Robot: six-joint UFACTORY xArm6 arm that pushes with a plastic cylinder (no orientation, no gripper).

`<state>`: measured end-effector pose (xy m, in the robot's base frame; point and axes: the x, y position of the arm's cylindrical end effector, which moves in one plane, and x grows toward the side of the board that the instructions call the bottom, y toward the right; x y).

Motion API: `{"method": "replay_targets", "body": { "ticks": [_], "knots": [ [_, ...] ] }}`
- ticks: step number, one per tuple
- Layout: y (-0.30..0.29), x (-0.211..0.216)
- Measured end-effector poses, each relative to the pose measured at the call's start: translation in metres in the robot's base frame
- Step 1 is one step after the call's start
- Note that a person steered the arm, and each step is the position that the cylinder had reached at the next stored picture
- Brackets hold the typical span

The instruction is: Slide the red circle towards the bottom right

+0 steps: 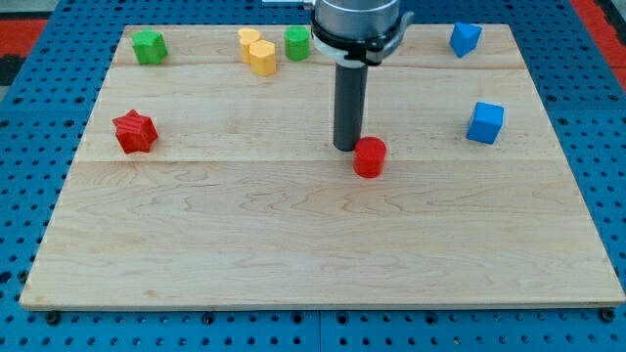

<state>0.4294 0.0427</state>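
The red circle [370, 157] sits near the middle of the wooden board [293, 244], a little to the view's right of centre. My tip [347, 147] stands just to the upper left of the red circle, touching or almost touching its edge. The dark rod rises from there to the arm at the view's top.
A red star [135, 131] lies at the left. A green star [149, 46], a yellow block [257, 51] and a green block [297, 43] line the top edge. A blue block [465, 38] is at the top right and a blue cube [484, 122] at the right.
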Motion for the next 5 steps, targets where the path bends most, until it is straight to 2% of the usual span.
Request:
{"method": "replay_targets", "body": {
  "ticks": [1, 2, 4, 5],
  "knots": [
    [0.019, 0.029],
    [0.030, 0.040],
    [0.039, 0.039],
    [0.062, 0.038]
  ]
}}
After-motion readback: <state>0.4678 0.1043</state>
